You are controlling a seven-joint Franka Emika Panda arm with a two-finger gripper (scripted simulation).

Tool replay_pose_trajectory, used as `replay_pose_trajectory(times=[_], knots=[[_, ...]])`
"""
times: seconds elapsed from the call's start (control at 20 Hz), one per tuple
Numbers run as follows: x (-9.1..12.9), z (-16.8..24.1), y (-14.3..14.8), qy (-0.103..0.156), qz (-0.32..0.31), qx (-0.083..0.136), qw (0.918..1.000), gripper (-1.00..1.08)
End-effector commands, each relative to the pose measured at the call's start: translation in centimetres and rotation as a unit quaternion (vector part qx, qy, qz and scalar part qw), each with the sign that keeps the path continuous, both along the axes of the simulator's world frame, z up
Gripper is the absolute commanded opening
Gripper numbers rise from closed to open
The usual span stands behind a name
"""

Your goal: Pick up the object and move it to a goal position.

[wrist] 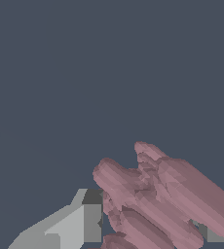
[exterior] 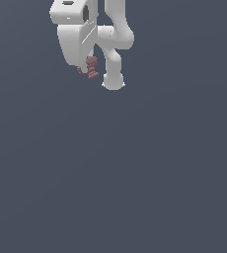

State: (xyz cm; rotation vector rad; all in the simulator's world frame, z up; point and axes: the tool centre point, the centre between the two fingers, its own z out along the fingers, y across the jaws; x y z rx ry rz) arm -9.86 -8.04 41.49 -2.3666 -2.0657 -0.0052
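Where the exterior view shows its upper part, 1 white Panda arm (exterior: 116,39) hangs over a plain slate-grey floor (exterior: 135,173), its base foot (exterior: 113,83) planted on that surface. The white hand body sits toward the exterior view's left of the arm. Gripper (exterior: 87,70) points downward, jaws narrowed onto the object (exterior: 92,68), a small dusty-pink lump of rounded ridges protruding just below the hand. Wrist view: the object (wrist: 158,199) fills the space between 2 grey fingers (wrist: 80,223), ridges running diagonally, pressed against both. The 2nd finger is mostly hidden behind the ridges.
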Motion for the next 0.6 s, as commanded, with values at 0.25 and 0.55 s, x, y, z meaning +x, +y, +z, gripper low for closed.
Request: replay_pose_trajectory(times=[0.25, 0.55], knots=[[-1.9, 5.9, -2.2, 0.001, -0.001, 0.0, 1.0, -1.0], [-2.6, 8.5, -3.2, 0.001, -0.001, -0.001, 1.0, -1.0]])
